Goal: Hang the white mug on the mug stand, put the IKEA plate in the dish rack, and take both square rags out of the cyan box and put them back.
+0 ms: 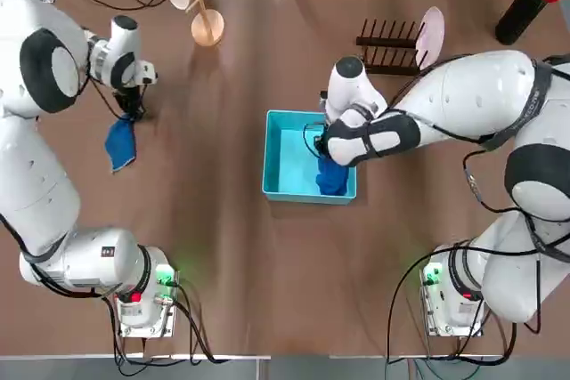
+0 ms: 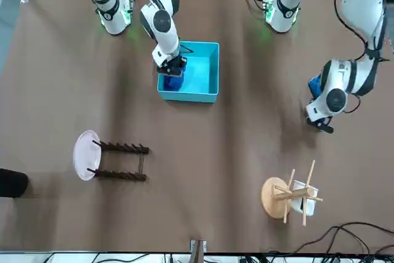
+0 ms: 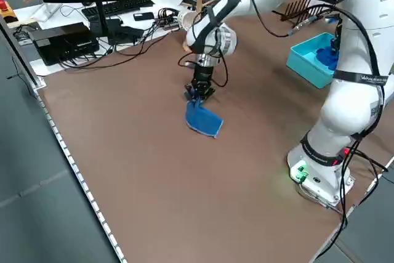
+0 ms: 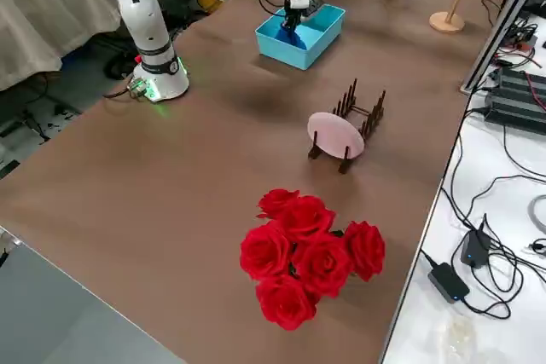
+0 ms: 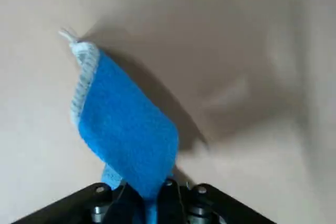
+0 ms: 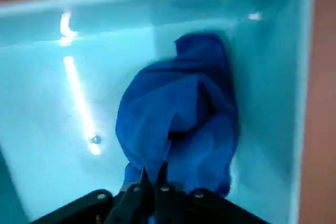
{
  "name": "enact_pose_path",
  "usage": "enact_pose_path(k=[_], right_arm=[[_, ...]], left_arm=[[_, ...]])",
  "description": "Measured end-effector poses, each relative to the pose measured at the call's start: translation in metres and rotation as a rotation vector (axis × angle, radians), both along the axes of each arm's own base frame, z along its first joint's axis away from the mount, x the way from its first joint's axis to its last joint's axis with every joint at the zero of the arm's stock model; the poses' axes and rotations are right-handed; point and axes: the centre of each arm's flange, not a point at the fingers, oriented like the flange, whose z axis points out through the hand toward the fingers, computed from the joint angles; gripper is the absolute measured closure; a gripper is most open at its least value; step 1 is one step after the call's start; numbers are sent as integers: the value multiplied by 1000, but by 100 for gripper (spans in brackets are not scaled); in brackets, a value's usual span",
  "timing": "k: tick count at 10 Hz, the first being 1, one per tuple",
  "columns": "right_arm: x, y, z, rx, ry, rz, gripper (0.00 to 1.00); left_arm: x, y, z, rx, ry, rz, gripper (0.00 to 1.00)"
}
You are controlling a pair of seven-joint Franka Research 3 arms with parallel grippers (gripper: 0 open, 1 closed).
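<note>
Two blue rags: left pincer (image 5: 148, 195) pinches one (image 5: 123, 124), right pincer (image 6: 149, 184) pinches another (image 6: 181, 124).

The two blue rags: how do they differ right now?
The left rag is out on the bare table, far from the cyan box; the right rag is inside that box. The left rag hangs stretched out from the left gripper, its lower end on the table; the right rag is bunched up under the right gripper. Both are blue cloths, each pinched by shut fingers.
</note>
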Motion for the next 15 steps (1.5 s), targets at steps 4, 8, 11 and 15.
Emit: enact_pose_path(k=[4, 8, 11, 15], right_arm=[[113, -51, 140, -59, 112, -35, 97], [173, -146, 231, -26, 165, 25, 97], [188, -192, 219, -10, 185, 37, 97], [197, -226, 160, -17, 158, 46, 97]], left_arm=[[5, -129, 24, -56, -129, 4, 95], [-5, -187, 125, -92, -157, 64, 95], [-42, -281, 237, -171, -159, 108, 95], [-103, -404, 283, -252, -193, 156, 95]])
